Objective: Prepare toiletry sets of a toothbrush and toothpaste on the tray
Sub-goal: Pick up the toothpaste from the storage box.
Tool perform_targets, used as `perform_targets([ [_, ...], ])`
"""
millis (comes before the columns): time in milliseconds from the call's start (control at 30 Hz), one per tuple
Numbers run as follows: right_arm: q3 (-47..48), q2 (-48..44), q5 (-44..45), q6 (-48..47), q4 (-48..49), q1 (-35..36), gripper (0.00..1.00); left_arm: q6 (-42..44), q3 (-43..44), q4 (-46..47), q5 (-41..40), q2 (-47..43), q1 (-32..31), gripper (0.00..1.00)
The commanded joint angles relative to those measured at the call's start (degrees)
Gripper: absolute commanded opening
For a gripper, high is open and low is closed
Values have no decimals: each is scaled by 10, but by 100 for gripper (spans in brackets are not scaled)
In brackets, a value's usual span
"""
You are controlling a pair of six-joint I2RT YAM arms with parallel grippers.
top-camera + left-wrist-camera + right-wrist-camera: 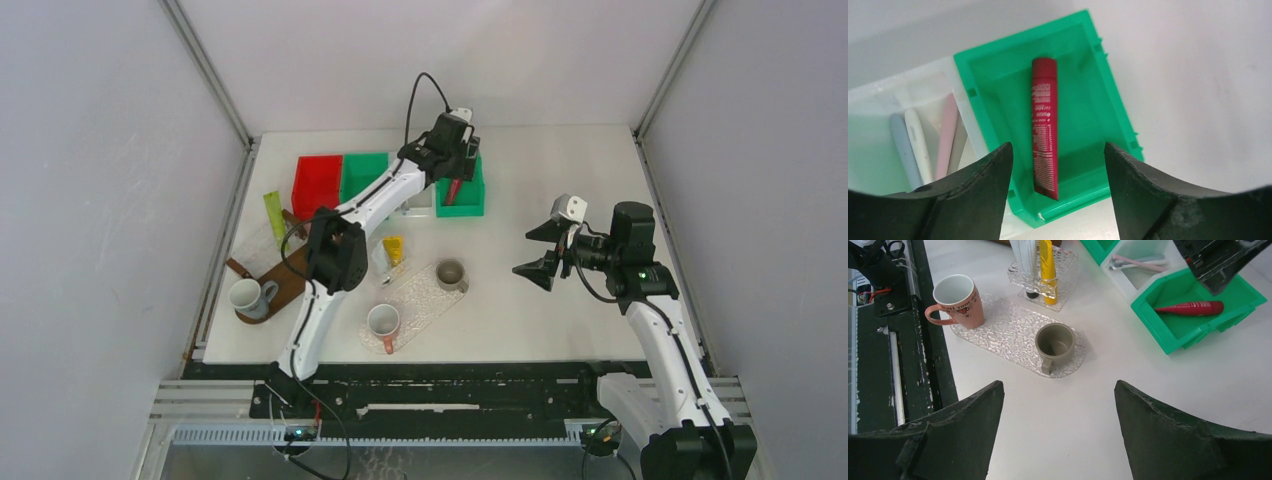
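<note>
A red toothpaste tube (1044, 125) lies lengthwise in the right-hand green bin (1098, 100) at the back of the table. My left gripper (1057, 150) hangs just above it, open, fingers on either side of the tube and not touching it. Pink (946, 135) and white (918, 145) toothbrushes lie in the white bin beside it. A yellow tube (1047, 265) stands in a clear holder (1040, 287) next to the clear textured tray (1008, 337). My right gripper (1058, 385) is open and empty over bare table right of the tray.
On the clear tray sit a pink mug (955, 300) and a grey cup (1054, 345). A red bin (317, 185) and a second green bin (363, 175) stand at the back. A wooden board (285, 290) with a mug (250, 297) and a green tube (273, 215) lie left.
</note>
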Motion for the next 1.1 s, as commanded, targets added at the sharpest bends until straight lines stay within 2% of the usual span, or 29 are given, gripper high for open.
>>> perform_targets([
  [0, 10, -4, -4, 3, 12, 1, 89, 8, 46, -53, -15, 31, 4, 69],
  [333, 10, -4, -3, 3, 11, 1, 89, -8, 66, -93, -16, 77, 3, 54],
  [667, 10, -2, -4, 2, 11, 1, 89, 5, 33, -124, -46, 85, 3, 49],
  [733, 10, -2, -5, 1, 10, 1, 89, 13, 34, -126, -44, 86, 2, 44],
  [800, 10, -2, -6, 2, 10, 1, 89, 20, 34, -126, -41, 85, 2, 35],
  [933, 10, -3, -6, 1, 10, 1, 89, 31, 37, -124, -33, 86, 2, 29],
  [1067, 10, -3, -7, 1, 10, 1, 89, 47, 38, -116, -25, 84, 3, 14],
])
